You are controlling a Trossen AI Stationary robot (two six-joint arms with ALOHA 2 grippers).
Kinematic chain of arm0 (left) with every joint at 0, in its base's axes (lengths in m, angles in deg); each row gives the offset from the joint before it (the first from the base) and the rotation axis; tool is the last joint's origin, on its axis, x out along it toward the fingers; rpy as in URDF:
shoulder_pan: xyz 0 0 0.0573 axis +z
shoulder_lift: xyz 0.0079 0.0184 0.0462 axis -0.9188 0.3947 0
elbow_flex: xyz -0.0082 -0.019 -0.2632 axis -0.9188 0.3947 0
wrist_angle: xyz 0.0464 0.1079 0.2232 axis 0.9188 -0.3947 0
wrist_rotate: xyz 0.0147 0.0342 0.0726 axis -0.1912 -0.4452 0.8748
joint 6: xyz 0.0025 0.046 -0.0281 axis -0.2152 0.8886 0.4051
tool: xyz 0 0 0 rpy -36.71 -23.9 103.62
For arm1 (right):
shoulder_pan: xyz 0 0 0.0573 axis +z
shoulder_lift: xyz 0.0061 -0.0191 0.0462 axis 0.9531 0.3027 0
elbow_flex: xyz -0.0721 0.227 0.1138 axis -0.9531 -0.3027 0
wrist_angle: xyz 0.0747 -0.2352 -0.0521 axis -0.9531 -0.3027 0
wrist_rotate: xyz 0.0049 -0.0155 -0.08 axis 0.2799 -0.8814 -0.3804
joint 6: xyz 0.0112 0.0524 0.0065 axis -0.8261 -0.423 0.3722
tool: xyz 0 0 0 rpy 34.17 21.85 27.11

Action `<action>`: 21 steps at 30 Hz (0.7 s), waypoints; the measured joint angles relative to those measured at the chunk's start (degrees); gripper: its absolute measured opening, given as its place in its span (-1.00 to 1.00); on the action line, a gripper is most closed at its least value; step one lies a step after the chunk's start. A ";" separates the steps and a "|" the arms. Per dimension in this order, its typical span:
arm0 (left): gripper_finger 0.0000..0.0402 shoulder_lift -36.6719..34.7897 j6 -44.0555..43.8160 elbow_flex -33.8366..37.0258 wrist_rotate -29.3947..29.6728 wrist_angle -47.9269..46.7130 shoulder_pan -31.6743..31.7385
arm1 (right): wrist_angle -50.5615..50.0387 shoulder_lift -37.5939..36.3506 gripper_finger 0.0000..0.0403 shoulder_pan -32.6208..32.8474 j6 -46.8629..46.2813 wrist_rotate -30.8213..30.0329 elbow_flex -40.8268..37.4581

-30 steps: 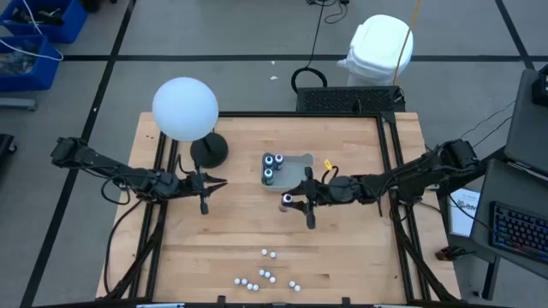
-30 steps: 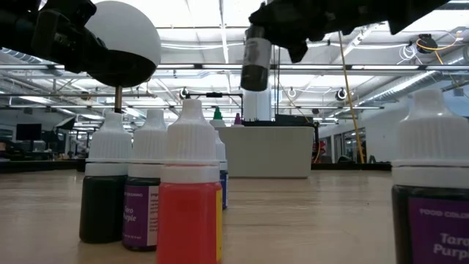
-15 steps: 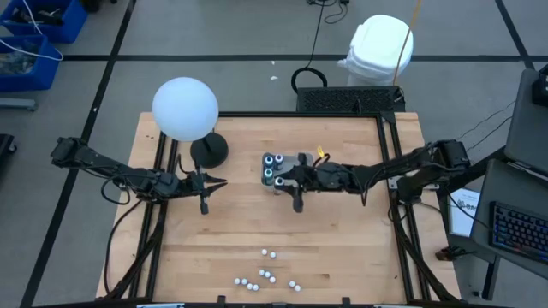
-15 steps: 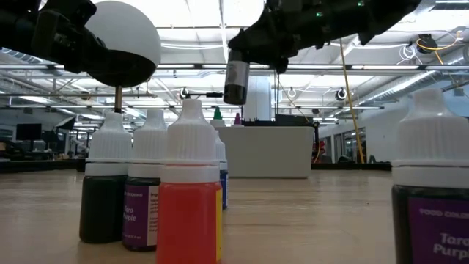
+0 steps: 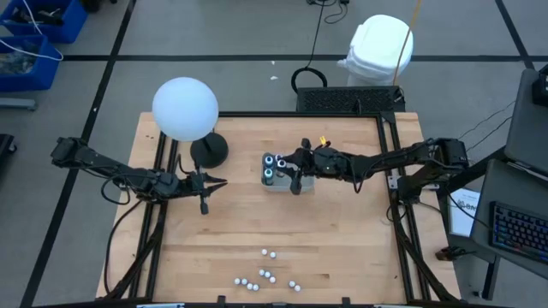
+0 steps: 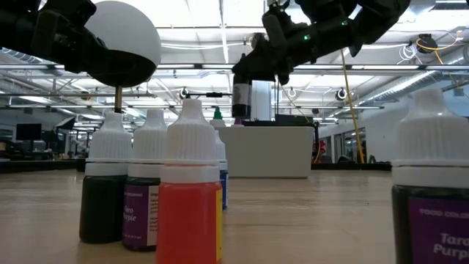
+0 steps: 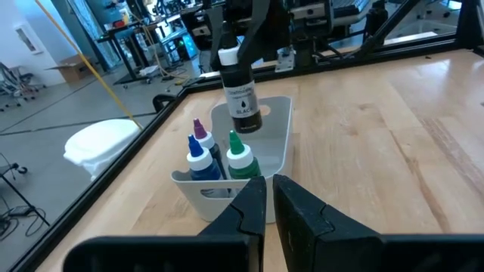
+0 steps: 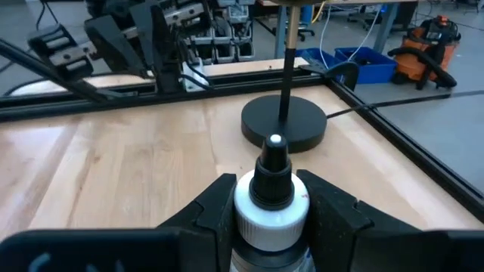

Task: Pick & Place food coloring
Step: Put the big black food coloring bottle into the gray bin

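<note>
Partway through, by the look of it. Clamped by its white collar between the fingers of the right gripper (image 8: 270, 198): a black-labelled food coloring bottle (image 7: 240, 98), upright, hanging over the grey tray (image 7: 281, 143) and not yet set down. Already standing at one end of the tray: three bottles with blue (image 7: 198, 160), green (image 7: 239, 157) and purple (image 7: 200, 134) tips. Left to fetch: about ten white-capped bottles (image 5: 265, 275), clustered near the front edge of the table (image 5: 360, 239) and well apart from the tray. Seen close up in the low view as red, purple and dark ones. Over the left side of the table, near the black base of the white globe lamp (image 5: 184, 109): the left gripper (image 5: 204, 185), pinched shut on nothing, waiting. Next, probably: lowering the held bottle into the free part of the tray beside the other three and letting go, then on to the cluster
</note>
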 joint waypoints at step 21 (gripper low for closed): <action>-0.82 0.00 0.26 0.00 -0.02 0.09 0.00 | 4.51 4.79 -0.41 0.03 2.48 -1.70 -0.07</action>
